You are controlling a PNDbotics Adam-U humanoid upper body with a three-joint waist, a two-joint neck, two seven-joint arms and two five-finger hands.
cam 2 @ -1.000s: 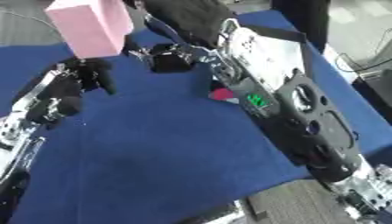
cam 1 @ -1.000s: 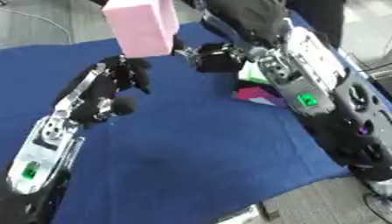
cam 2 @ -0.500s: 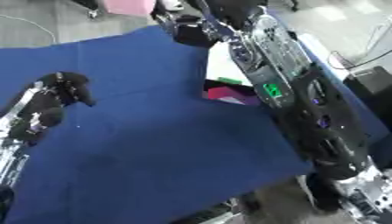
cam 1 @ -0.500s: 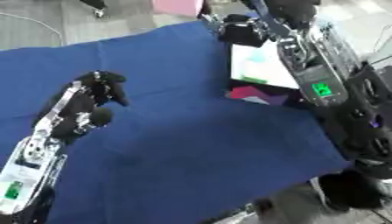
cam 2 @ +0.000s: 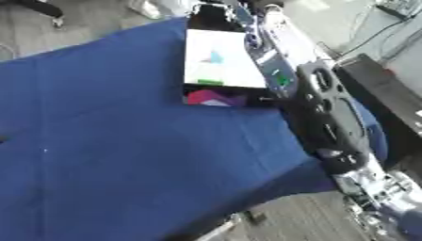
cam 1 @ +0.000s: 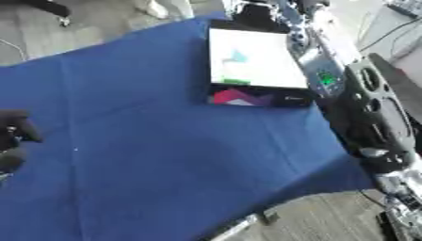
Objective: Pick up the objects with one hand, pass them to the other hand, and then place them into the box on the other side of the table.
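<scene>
We look down on a blue cloth (cam 1: pixel 165 141) that covers the table, and the box (cam 1: pixel 251 66) lies in the upper middle of the frame, on the right-hand side of the cloth. Its inside shows white with a small pale blue shape (cam 1: pixel 237 56) near the middle and a green strip (cam 1: pixel 231 81) toward its near wall; we cannot say whether these are placed objects or printing on the box. The near wall carries a red and purple pattern. Our right arm (cam 1: pixel 354 103) runs from the lower right up along the box's right edge, and the right hand (cam 1: pixel 255 10) shows only as a dark mass just past the box's far end at the top; we cannot tell how its fingers stand or whether they hold anything. The left hand (cam 1: pixel 12 134) sits at the left edge, mid height, fingers seemingly curled with nothing in them. We see no loose object on the cloth, so we judge the placing to be under way or just finished.
</scene>
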